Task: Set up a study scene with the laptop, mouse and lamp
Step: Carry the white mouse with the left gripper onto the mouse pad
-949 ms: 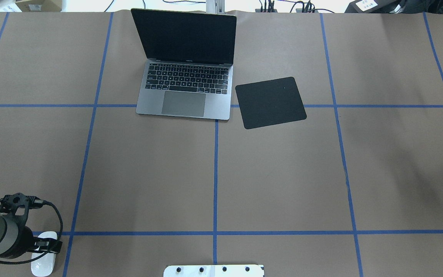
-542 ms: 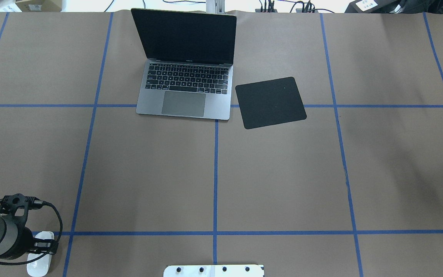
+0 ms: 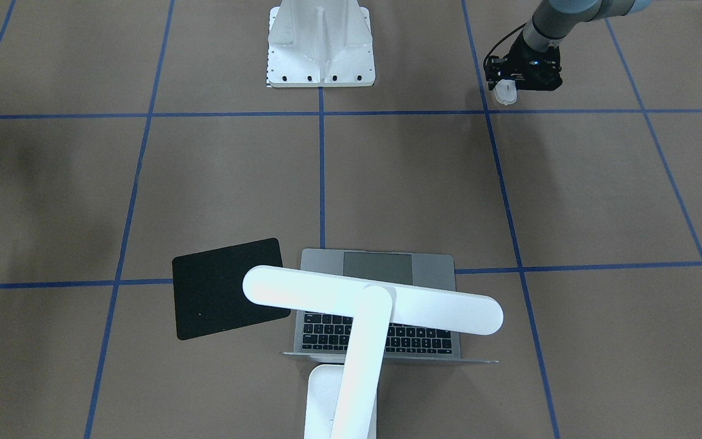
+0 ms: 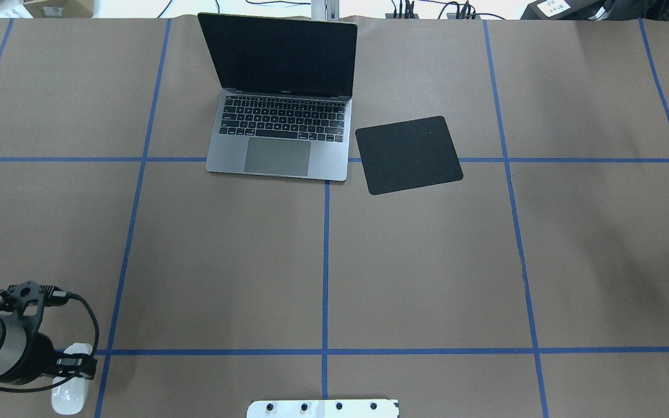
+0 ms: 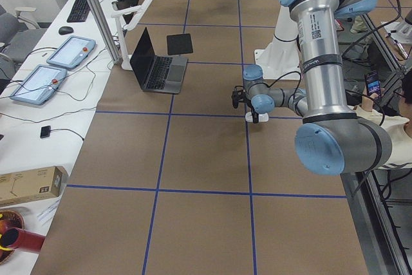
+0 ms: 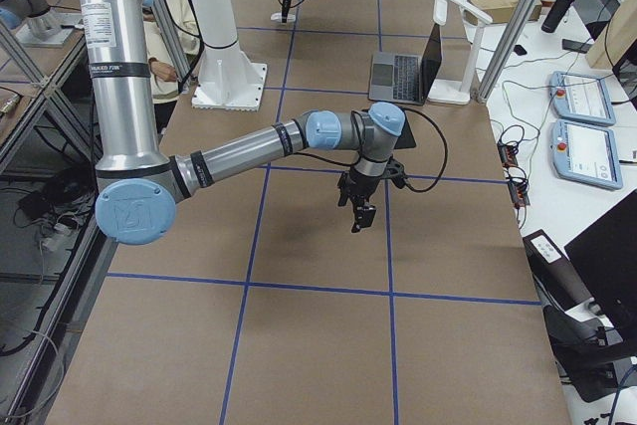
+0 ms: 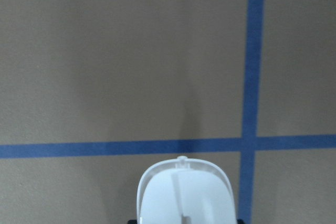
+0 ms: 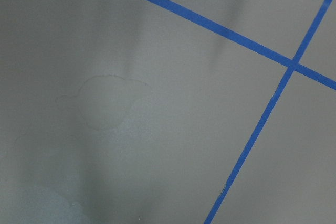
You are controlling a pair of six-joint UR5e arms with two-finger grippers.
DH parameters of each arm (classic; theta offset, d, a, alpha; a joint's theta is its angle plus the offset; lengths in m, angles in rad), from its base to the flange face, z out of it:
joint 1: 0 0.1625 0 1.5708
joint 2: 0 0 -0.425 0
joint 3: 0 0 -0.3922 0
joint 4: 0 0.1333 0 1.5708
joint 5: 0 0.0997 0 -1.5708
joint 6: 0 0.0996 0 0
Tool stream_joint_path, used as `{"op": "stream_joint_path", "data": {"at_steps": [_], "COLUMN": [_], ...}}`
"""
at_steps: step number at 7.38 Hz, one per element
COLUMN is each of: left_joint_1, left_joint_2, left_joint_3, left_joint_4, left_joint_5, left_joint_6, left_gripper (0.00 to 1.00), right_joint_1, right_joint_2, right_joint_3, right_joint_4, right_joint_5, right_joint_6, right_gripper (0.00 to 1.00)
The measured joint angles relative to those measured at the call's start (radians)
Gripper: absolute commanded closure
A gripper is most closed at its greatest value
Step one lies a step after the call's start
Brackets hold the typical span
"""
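Note:
The white mouse (image 4: 71,388) is at the near left of the table, by a blue tape crossing. My left gripper (image 4: 73,367) is shut on it. The mouse's nose fills the bottom of the left wrist view (image 7: 185,195) and it also shows in the front view (image 3: 505,92). The grey laptop (image 4: 279,136) stands open at the far middle. The white lamp (image 3: 372,300) stands behind the laptop, its bar head over the keyboard. My right gripper (image 6: 359,214) hangs above bare paper at the table's right end. It is open.
A black mouse pad (image 4: 408,154) lies just right of the laptop. The white bolted pedestal (image 3: 320,46) stands at the near middle edge. Blue tape lines cross the brown paper. Tablets and cables lie beyond the far edge (image 6: 582,97).
My left gripper and the mouse in it shifted slightly left, then back right and a little away from the robot. The right arm and everything else stayed still.

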Motion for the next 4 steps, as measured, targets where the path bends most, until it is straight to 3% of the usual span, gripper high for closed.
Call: {"op": "stream_joint_path", "data": {"at_steps": [2,4], "left_joint_1": [-0.08,-0.15], "left_joint_2": [-0.199,-0.531], "left_joint_3": [0.022,0.088], "left_joint_4": [0.061,0.248], "left_joint_5": [-0.012,0.007], "left_joint_6": [0.019,0.023], "left_gripper": [0.97,0.98], "right_joint_1": [0.002,0.004], "right_joint_2": [0.003,0.001], "right_joint_3": [0.002,0.002], "right_joint_4": [-0.002,-0.003], "right_joint_5": [0.005,0.033], "right_joint_6": [0.006,0.013], "right_gripper": [0.0,0.0]}}
